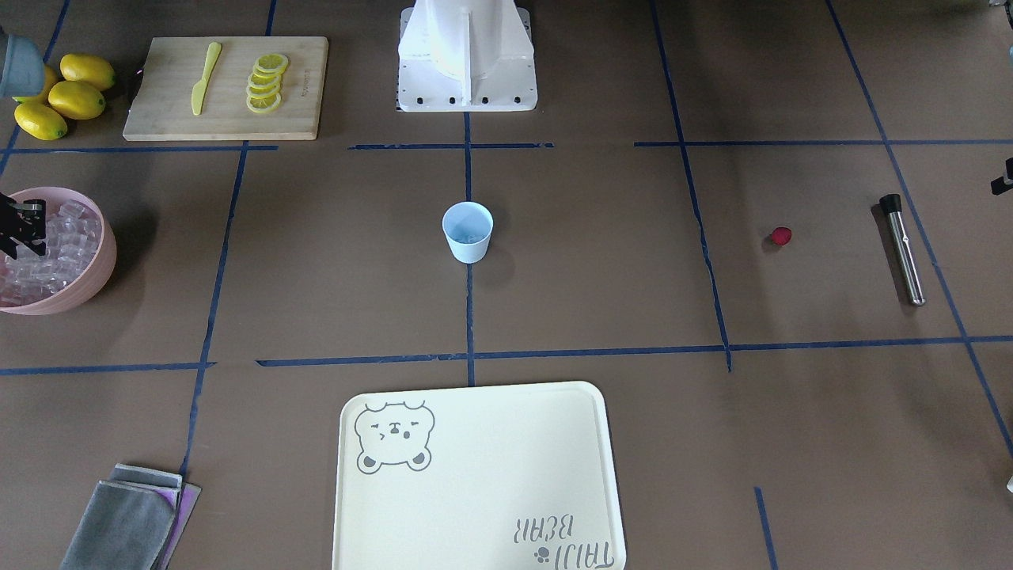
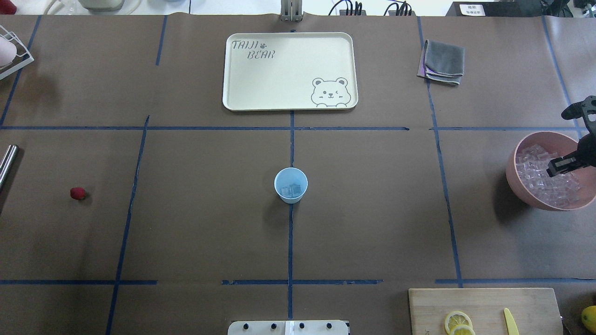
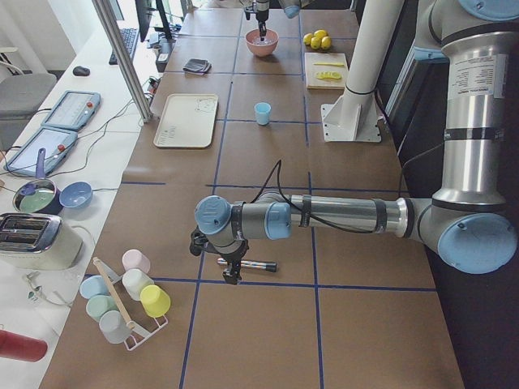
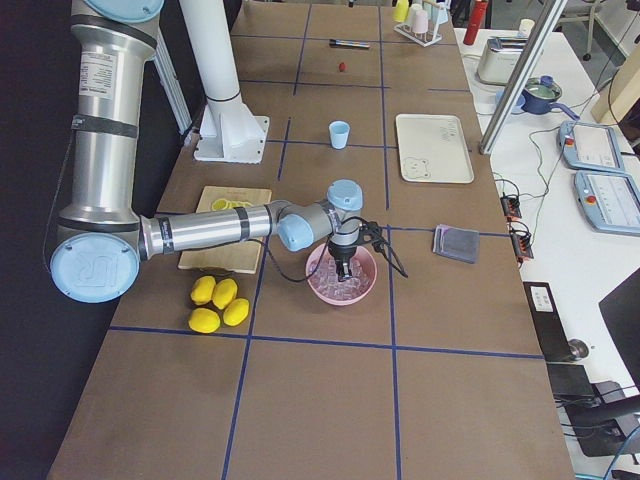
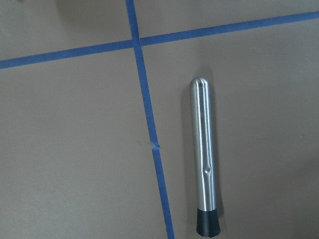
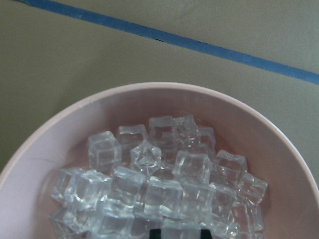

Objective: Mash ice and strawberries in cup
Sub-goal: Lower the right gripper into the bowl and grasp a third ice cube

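The pale-blue cup (image 2: 291, 185) stands upright at the table's middle with a few ice cubes in its bottom; it also shows in the front view (image 1: 468, 231). The pink bowl (image 2: 512, 172) at the robot's right is full of ice (image 6: 164, 184). My right gripper (image 2: 558, 167) is down in the bowl, its tips among the cubes; it has just closed, most likely on an ice cube. The strawberry (image 2: 77, 193) lies alone on the robot's left. My left gripper (image 3: 231, 271) hovers over a steel muddler (image 5: 205, 159); it is empty, but I cannot tell if it is open or shut.
A cream bear tray (image 2: 242, 102) lies on the far side of the cup. A grey cloth (image 2: 444, 60) lies beyond the bowl. A wooden board (image 1: 158, 119) with lemon slices and a yellow knife, and whole lemons (image 1: 75, 99), sit near the base (image 1: 467, 87).
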You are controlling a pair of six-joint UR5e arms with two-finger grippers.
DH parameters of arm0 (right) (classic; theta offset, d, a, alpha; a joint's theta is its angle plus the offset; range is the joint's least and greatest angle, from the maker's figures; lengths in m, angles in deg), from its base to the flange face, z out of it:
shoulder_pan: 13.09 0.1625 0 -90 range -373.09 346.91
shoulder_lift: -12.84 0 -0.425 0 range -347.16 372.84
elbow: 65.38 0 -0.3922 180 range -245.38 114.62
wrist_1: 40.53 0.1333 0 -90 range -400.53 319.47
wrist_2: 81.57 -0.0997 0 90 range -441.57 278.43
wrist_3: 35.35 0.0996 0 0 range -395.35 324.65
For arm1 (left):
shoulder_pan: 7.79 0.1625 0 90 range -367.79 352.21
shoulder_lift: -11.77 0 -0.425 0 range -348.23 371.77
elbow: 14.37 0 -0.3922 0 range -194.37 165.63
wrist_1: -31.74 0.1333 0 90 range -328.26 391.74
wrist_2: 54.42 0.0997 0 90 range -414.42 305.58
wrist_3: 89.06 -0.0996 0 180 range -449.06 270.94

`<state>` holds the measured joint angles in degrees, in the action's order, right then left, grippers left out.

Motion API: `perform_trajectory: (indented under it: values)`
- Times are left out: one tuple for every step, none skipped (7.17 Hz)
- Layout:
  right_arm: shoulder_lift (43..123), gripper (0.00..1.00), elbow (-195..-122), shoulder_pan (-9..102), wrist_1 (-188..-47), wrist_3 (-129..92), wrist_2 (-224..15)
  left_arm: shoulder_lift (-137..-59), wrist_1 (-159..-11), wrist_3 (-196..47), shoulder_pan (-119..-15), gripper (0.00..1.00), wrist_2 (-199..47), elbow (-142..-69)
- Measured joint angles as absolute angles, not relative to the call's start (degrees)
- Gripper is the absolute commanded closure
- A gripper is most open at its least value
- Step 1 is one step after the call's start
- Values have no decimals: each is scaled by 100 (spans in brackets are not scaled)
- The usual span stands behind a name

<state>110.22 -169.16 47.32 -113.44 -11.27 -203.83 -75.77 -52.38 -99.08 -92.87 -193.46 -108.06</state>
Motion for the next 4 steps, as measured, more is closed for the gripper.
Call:
perform_trajectory:
  values:
    - [11073, 94, -17146, 4742, -11477, -1127, -20402, -7576, -5237, -9906, -9287, 0, -19346, -10806]
    - [11148, 91, -17569, 4769, -11813, -1127, -20417, -7577, -5237, -9905, -9287, 0, -19346, -10804]
    - [11154, 92, -18056, 4818, -12283, -1125, -20423, -7576, -5237, -9904, -9287, 0, -19346, -10801]
    - [11029, 92, -18428, 4859, -12663, -1091, -20435, -7577, -5237, -9902, -9287, 0, -19346, -10798]
